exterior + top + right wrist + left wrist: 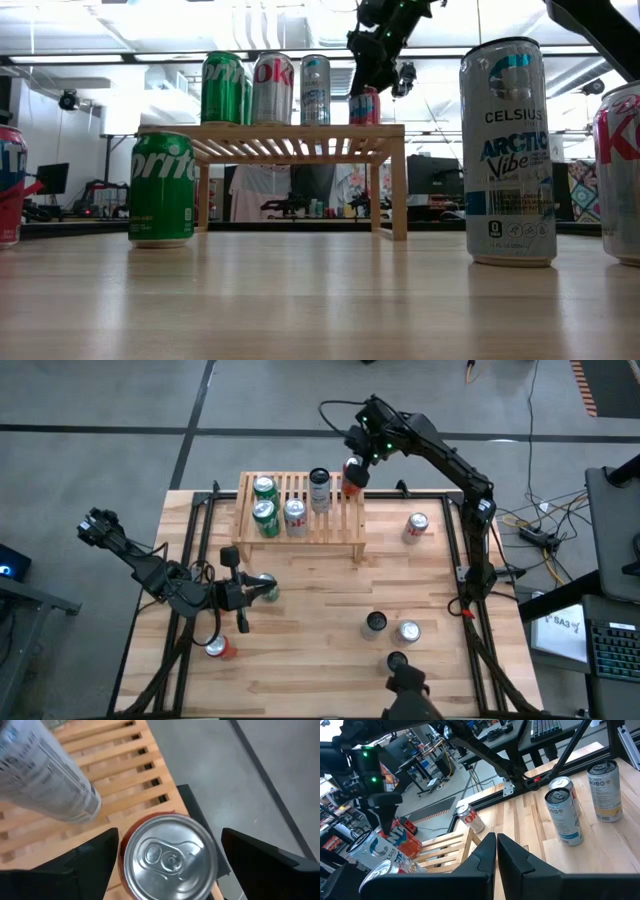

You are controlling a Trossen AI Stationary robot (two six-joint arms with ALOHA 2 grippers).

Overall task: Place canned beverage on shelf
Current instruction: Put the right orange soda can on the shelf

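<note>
The red can [351, 483] stands upright on the slatted top of the shelf [300, 530], at the shelf's far right corner, its long axis vertical and its silver lid with the pull tab facing straight up. In the right wrist view the lid [169, 855] sits between the two dark fingers [90, 857] of the right end effector [356, 468], which is spread wide. A gap shows on either side of the can, so the fingers flank it without visibly gripping it. In the low view the same end effector [372, 70] hangs down over the can's top [365, 105].

Just beside the red can on the shelf stands a tall silver and blue can [319, 490], also upright. Further along are a white diet cola can [295, 515] and two green cans [265, 505], all upright.

The left end effector [243, 592] is held well above the bench [320, 650] in front of the shelf's left leg, its fingers pressed together with nothing between them. A green can [268, 588] stands on the bench well below it. A red can [218, 649] stands near the bench's front left edge. On the right half of the bench are a red and white can [416, 526] near the far edge and, well forward, a dark-topped can [374, 624] beside a silver-topped one [408, 632].
</note>
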